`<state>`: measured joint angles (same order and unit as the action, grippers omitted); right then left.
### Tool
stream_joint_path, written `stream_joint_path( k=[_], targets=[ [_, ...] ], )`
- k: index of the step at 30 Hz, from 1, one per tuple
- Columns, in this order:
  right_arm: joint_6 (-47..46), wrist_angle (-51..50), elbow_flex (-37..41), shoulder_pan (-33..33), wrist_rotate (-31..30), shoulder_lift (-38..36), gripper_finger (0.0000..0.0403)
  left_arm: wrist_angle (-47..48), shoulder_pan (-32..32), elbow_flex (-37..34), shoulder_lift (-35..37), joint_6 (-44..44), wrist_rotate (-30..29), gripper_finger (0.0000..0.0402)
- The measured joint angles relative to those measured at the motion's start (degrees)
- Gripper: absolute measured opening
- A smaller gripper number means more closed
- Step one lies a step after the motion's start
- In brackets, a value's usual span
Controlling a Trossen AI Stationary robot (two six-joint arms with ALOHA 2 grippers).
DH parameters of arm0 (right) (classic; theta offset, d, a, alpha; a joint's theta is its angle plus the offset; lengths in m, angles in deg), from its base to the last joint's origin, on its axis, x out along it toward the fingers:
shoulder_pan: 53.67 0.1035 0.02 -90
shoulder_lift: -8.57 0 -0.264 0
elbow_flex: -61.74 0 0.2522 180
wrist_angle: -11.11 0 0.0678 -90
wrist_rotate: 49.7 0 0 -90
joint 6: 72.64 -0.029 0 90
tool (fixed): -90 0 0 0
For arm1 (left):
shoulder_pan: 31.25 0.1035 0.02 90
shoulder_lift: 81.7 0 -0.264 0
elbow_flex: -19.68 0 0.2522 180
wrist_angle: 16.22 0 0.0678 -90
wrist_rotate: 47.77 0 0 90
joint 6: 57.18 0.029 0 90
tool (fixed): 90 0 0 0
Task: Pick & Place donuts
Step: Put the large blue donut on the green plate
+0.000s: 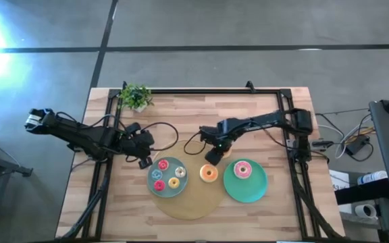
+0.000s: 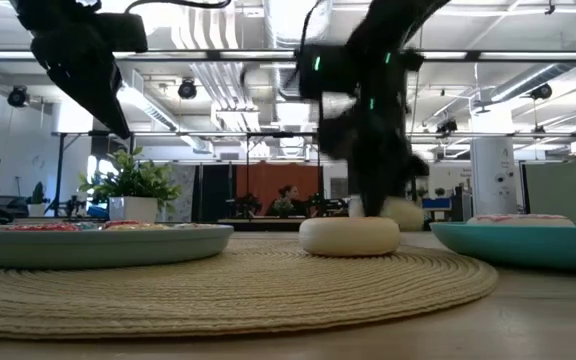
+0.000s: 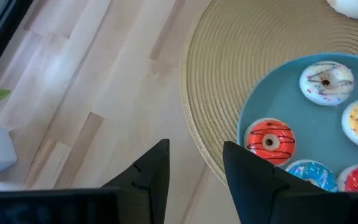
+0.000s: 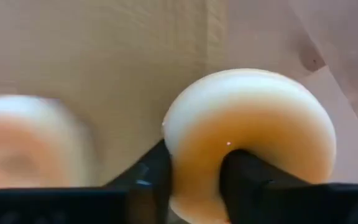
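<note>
We see the right gripper pinching an orange-iced donut by its rim – one finger in the hole, the other outside. In the high view this gripper is low at the edge of the woven mat, just beside a second orange donut lying there. The green plate carries a pink donut. The left gripper hovers with fingers spread near the grey-blue plate holding several donuts.
</note>
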<state>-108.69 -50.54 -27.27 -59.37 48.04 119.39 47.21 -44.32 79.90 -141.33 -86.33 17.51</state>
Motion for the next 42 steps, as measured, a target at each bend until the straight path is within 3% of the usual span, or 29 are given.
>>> stream_joint_path(
  k=[4,9,13,16,20,24,26,31,36,39,42],
  targets=[
    [-6.5,5.3,0.5,-1.5,-7.6,-9.1,0.0023,-0.1,0.4,0.0,0.0,-3.1,-6.4,0.0124],
    [-14.9,20.5,2.6,-4.1,-16.5,-20.3,0.0017,-1.9,0.4,2.0,0.6,-2.4,-22.8,0.0124],
    [-17.8,49.3,8.2,-6.5,-18.8,-27.4,0.0016,-18.2,0.2,2.5,2.1,6.9,-38.2,0.0124],
    [-18.7,69.2,12.1,-7.3,-19.7,-28.9,0.0015,-37.6,0.8,2.1,2.9,21.7,-39.2,0.0124],
    [-23.6,88.7,14.6,-6.7,-16.8,-27.5,0.0015,-58.8,2.8,2.1,2.7,36.0,-25.9,0.0124],
    [-25.9,100.1,15.0,-5.8,-15.2,-24.5,0.0015,-69.3,6.9,2.2,2.4,39.0,-19.6,0.0124],
    [-25.9,104.4,14.7,-5.6,-12.8,-23.5,0.0016,-68.5,10.3,2.2,2.7,31.2,-13.0,0.0124],
    [-24.5,107.0,12.2,-5.5,0.6,-21.5,0.0017,-64.1,22.5,2.2,3.3,0.7,17.9,0.0124],
    [-22.8,107.3,9.1,-5.5,12.2,-20.8,0.0017,-68.9,34.0,2.1,1.4,-20.2,42.0,0.0124],
    [-22.0,107.2,8.0,-5.5,17.1,-20.6,0.0017,-76.5,37.8,2.1,-0.8,-30.4,53.0,0.0124],
    [-21.9,107.2,7.1,-5.5,18.9,-20.2,0.0017,-86.0,38.7,2.1,-3.2,-37.1,58.5,0.0124]
  ],
)
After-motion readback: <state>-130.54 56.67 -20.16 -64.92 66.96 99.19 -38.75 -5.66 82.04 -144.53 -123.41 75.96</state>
